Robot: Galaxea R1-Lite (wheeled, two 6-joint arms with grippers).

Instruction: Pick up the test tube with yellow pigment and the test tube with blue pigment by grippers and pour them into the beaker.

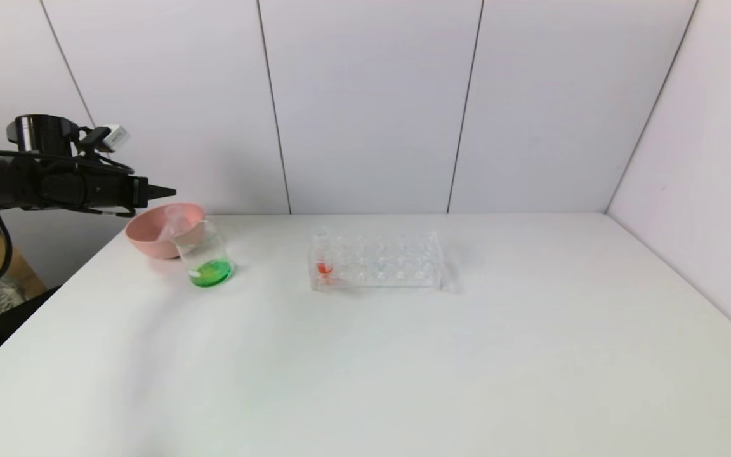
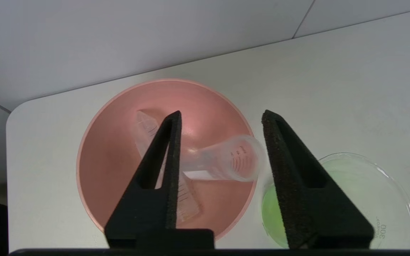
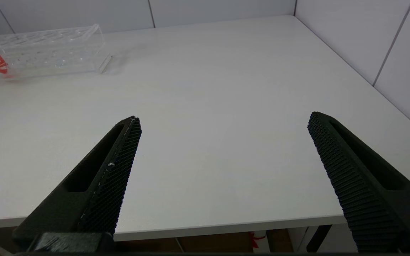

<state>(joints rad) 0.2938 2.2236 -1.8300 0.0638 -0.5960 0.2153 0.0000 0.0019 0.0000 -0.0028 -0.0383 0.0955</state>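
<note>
Left gripper [image 2: 221,119] hovering above the pink bowl [image 1: 150,244] at the far left of the white table [image 1: 403,355]; fingers parted, nothing between them. Below the spread fingers [image 2: 162,170], two clear empty tubes in the bowl: one tube [image 2: 226,161] lying across with its open mouth tilted up toward the beaker side, the other tube [image 2: 187,199] lying flat under it, crossing it. No yellow or blue colour visible in either, so cannot tell which is which. In the head view, one tube's mouth leaning against the bowl rim, close by the beaker's top.

Beaker [image 1: 207,254] standing upright just right of the bowl and a little nearer, touching or nearly touching it; bright green liquid [image 1: 211,273] pooled in its bottom.

Clear tube rack [image 1: 378,260] well to the right of the beaker, around mid-table toward the far side. One tube with red pigment [image 1: 323,266] upright in the rack's left end; other holes look bare.

Right gripper [image 3: 222,122] not seen from the head camera; in its own wrist view hanging over the near right edge of the table, fingers wide apart and holding nothing, rack [image 3: 45,53] far off to its left.
</note>
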